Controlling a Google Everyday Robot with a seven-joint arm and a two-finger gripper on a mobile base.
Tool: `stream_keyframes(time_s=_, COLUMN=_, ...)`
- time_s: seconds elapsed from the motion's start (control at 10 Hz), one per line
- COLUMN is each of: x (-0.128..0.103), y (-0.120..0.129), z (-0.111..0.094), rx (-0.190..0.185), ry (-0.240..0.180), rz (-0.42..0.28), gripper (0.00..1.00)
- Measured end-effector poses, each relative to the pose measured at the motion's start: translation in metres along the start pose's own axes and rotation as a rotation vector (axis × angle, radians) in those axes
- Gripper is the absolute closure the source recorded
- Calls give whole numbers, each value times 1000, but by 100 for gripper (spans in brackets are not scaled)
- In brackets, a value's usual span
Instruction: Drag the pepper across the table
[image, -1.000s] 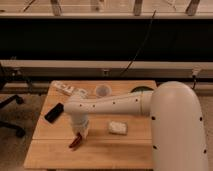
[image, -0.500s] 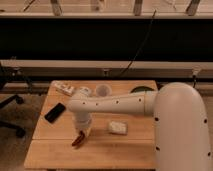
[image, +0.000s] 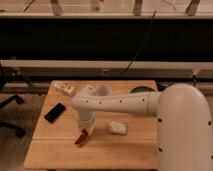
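The small dark-red pepper (image: 80, 138) lies on the light wooden table (image: 55, 150), left of centre and toward the front. My gripper (image: 86, 132) hangs at the end of the white arm and comes down right onto the pepper's upper right end. The arm reaches in from the right side across the tabletop. The pepper's lower left tip sticks out below the gripper.
A black phone (image: 55, 112) lies at the table's left. A pale rectangular sponge (image: 118, 128) lies just right of the gripper. A small white packet (image: 65, 88) sits at the back left and a dark green object (image: 140, 90) at the back right. A black chair base (image: 10, 117) stands left of the table.
The gripper and the pepper have shifted slightly to the right and a little toward the back of the table. The phone and sponge have not moved.
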Motion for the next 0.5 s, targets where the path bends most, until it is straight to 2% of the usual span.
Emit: stream_keyframes(time_s=0.5, x=24, y=16, z=-7, rx=6, ry=-6, rz=30, gripper=100)
